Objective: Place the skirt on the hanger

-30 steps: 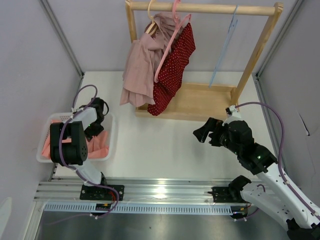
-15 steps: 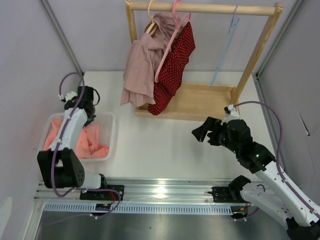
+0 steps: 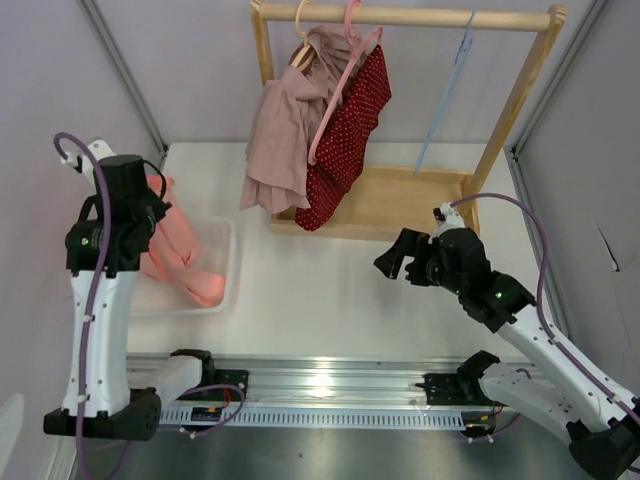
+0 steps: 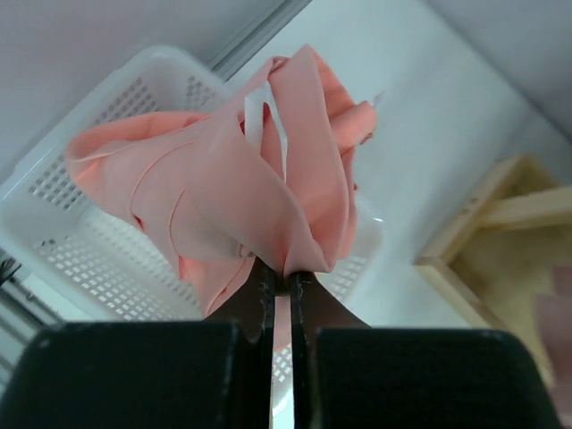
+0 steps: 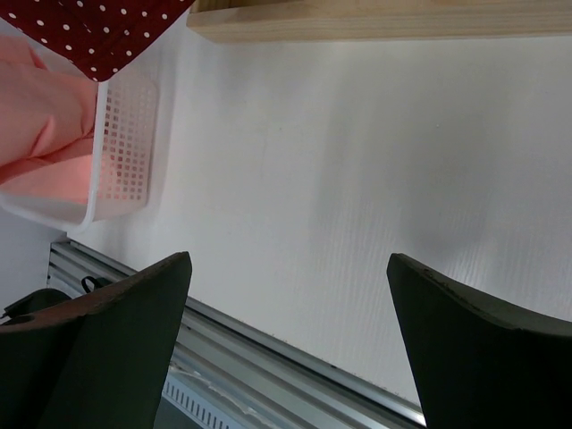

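— Anything new at the left gripper (image 4: 279,279)?
— Snapped shut within the last second. Now pinching a bunched fold of the skirt (image 4: 268,170) and raised high above the basket (image 3: 228,262) at the bench's left edge, with the lower end of the cloth trailing inside.
— And the right gripper (image 5: 288,261)?
— Jaws spread wide, nothing between them. Hovering over mid-bench, edged a little leftward since.
— Any change to the hanger (image 3: 447,100)?
— None. Hanging near the right end of the rail (image 3: 400,17), well apart from the skirt.
— Meaning for the task?
— Pickup apparently done, hanging not yet begun. Probably next: carry the cloth across and bring in the free jaws. Waistband impossible to pick out in that bunch.
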Motion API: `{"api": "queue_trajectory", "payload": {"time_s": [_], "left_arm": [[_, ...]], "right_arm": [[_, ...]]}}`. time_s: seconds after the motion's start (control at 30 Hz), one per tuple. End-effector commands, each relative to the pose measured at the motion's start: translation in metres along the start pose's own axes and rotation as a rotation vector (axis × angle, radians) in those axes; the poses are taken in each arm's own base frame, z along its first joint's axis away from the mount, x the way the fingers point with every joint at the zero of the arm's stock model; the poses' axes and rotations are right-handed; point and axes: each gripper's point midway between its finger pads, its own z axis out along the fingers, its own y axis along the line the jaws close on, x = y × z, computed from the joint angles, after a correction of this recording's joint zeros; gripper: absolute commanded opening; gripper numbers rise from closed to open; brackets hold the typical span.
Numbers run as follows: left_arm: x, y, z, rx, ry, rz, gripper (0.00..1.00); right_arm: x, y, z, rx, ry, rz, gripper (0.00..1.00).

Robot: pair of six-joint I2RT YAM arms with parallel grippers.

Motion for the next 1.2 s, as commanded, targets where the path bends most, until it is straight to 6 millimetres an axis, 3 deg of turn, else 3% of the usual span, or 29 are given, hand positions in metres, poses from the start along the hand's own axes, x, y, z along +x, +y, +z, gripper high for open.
{"api": "queue_trajectory", "payload": {"time_s": [0.0, 0.03, 0.07, 0.13, 0.17, 0.27, 0.43, 0.47, 0.53, 0.57, 0.63, 0.73, 0.77, 0.83, 0.87, 1.07, 1.1, 1.17], "left_arm": [[-0.062, -0.031, -0.063, 0.220, -0.175, -0.027, 0.00], [-0.065, -0.038, -0.073, 0.261, -0.184, -0.011, 0.00], [-0.085, -0.041, -0.095, 0.310, -0.236, -0.035, 0.00], [-0.093, -0.050, -0.111, 0.377, -0.258, -0.012, 0.00], [-0.109, -0.052, -0.131, 0.435, -0.302, -0.032, 0.00], [-0.120, -0.065, -0.160, 0.572, -0.323, -0.021, 0.00], [-0.123, -0.091, -0.207, 0.860, -0.363, -0.020, 0.00], [-0.118, -0.096, -0.225, 0.956, -0.355, -0.004, 0.00], [-0.105, -0.109, -0.239, 1.074, -0.298, 0.017, 0.00], [-0.098, -0.113, -0.258, 1.178, -0.282, 0.026, 0.00], [-0.073, -0.124, -0.249, 1.225, -0.175, 0.019, 0.00], [-0.050, -0.124, -0.251, 1.286, -0.117, 0.022, 0.00], [-0.031, -0.128, -0.234, 1.264, -0.062, 0.037, 0.00], [-0.021, -0.127, -0.239, 1.298, -0.036, 0.040, 0.00], [-0.001, -0.132, -0.224, 1.283, 0.027, 0.052, 0.00], [0.041, -0.155, -0.226, 1.344, 0.139, 0.079, 0.00], [0.053, -0.162, -0.239, 1.395, 0.175, 0.099, 0.00], [0.063, -0.182, -0.237, 1.373, 0.181, 0.110, 0.00]], "right_arm": [[-0.023, 0.021, -0.005, -0.054, -0.051, -0.020, 1.00], [-0.026, 0.021, -0.005, -0.054, -0.058, -0.023, 0.99], [-0.026, 0.021, -0.004, -0.052, -0.056, -0.023, 0.99], [-0.027, 0.022, -0.002, -0.048, -0.056, -0.026, 1.00], [-0.028, 0.021, -0.001, -0.042, -0.058, -0.027, 0.99], [-0.029, 0.018, 0.000, -0.023, -0.061, -0.032, 1.00], [-0.035, 0.014, -0.001, 0.014, -0.073, -0.042, 0.99], [-0.036, 0.013, -0.001, 0.020, -0.074, -0.044, 0.99], [-0.039, 0.012, -0.004, 0.034, -0.083, -0.049, 0.99], [-0.040, 0.011, -0.005, 0.036, -0.087, -0.050, 1.00], [-0.042, 0.010, -0.007, 0.045, -0.093, -0.053, 1.00], [-0.042, 0.008, -0.009, 0.052, -0.095, -0.052, 0.99], [-0.042, 0.007, -0.009, 0.055, -0.097, -0.051, 0.99], [-0.040, 0.007, -0.009, 0.056, -0.091, -0.049, 0.99], [-0.039, 0.006, -0.009, 0.060, -0.086, -0.047, 1.00], [-0.036, 0.002, -0.013, 0.068, -0.093, -0.033, 0.99], [-0.037, 0.002, -0.013, 0.068, -0.095, -0.033, 0.99], [-0.038, 0.002, -0.015, 0.068, -0.100, -0.030, 0.99]]}}
